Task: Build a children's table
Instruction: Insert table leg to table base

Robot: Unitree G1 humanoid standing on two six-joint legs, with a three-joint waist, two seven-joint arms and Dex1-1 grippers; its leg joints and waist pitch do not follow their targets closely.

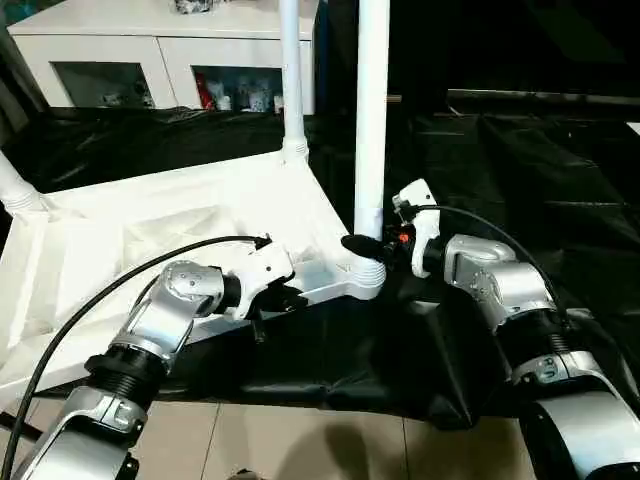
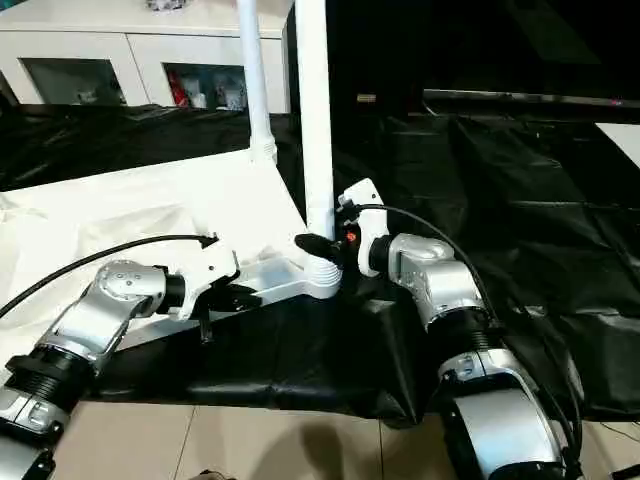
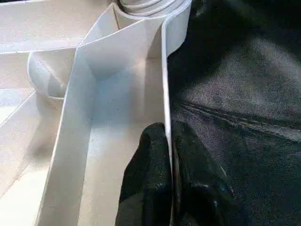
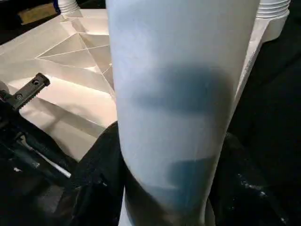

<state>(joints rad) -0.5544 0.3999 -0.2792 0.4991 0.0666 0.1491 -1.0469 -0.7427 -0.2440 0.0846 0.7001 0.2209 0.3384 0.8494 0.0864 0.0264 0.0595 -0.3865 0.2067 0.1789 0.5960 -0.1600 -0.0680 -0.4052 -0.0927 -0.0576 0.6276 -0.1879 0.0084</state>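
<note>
The children's table lies upside down: its white ribbed tabletop [image 1: 200,215] rests on black cloth. A long white leg [image 1: 371,120] stands upright in the near corner socket [image 1: 365,275]. My right gripper [image 1: 372,245] is shut around this leg just above the socket, a black finger [image 4: 101,155] on each side. My left gripper [image 1: 285,297] is shut on the tabletop's thin front rim wall [image 3: 165,84], one finger [image 3: 150,155] inside the rim and one outside. A second leg [image 1: 290,70] rises from the far corner, and a third [image 1: 12,182] shows at the left edge.
A white cabinet [image 1: 150,50] with glass doors stands behind the tabletop. Black cloth [image 1: 520,170] covers the ground to the right and front. Beige floor tiles [image 1: 300,445] lie nearest me. A black cable [image 1: 120,285] loops over my left forearm.
</note>
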